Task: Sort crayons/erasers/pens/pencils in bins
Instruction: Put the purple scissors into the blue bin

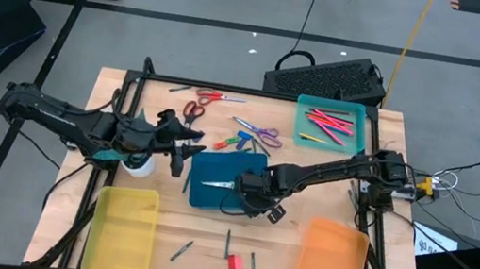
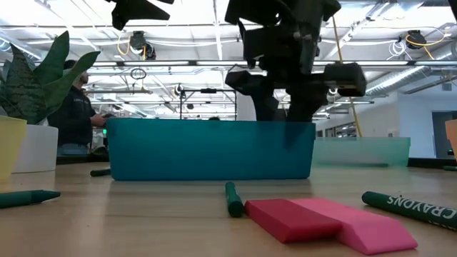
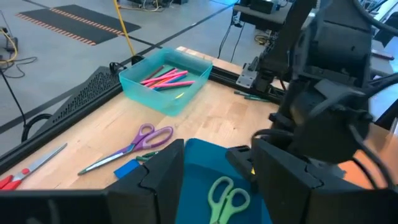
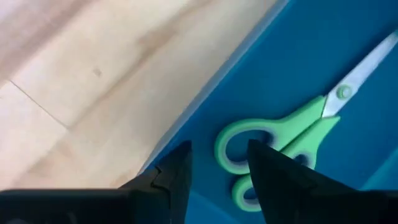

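Low view: "CRAYONS" on green crayon

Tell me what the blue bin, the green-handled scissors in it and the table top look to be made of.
Blue bin: probably opaque plastic with a smooth, slightly glossy wall, uniform in colour.
Green-handled scissors: handles look like matte moulded plastic; the blades look like bare metal, pale and shiny, joined by a round pivot.
Table top: apparently light wood or wood laminate, with visible grain and plank seams; which of the two is unclear.
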`<state>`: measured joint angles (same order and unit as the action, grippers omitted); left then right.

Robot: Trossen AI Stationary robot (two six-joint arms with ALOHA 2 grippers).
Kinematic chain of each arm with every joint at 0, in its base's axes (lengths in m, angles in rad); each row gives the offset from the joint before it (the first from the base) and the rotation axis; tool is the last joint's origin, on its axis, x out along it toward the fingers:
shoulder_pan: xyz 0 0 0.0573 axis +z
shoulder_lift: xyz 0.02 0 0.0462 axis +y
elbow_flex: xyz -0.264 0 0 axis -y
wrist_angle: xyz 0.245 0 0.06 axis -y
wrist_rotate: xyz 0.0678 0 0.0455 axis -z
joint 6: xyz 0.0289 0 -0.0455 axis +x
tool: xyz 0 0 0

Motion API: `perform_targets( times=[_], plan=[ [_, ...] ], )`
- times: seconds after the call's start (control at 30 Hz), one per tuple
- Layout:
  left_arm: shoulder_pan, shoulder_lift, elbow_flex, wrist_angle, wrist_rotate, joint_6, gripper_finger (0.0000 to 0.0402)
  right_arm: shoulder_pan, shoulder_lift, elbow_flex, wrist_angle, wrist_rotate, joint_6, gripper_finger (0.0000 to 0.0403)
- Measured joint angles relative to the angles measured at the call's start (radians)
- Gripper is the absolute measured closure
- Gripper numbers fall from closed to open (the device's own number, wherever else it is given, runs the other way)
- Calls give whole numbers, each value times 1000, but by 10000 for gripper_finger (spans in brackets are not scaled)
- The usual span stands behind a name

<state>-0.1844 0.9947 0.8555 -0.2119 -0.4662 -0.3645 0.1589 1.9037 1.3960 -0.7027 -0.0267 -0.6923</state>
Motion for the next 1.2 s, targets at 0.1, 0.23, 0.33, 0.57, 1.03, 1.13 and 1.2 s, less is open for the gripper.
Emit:
perform_targets(
  times=[0.1,0.23,0.33,0.57,1.03,1.13,1.2],
  plan=[
    [0,0,0,-1,-2,0,213,25,0,-10,6,-19,24,256],
    [0,0,0,-1,-4,1,213,63,-1,-11,55,-151,53,256],
    [0,0,0,-1,-4,2,213,87,-32,-11,69,-132,48,256],
    [0,0,0,-3,-4,-4,213,9,-217,-11,46,127,120,234],
    [0,0,0,-2,-4,-7,213,-461,-335,-220,57,79,198,219],
    [0,0,0,-2,-5,-7,213,-513,-267,-229,106,-4,228,225],
    [0,0,0,-2,-5,-7,213,-533,-216,-229,132,-20,233,226]
  ],
)
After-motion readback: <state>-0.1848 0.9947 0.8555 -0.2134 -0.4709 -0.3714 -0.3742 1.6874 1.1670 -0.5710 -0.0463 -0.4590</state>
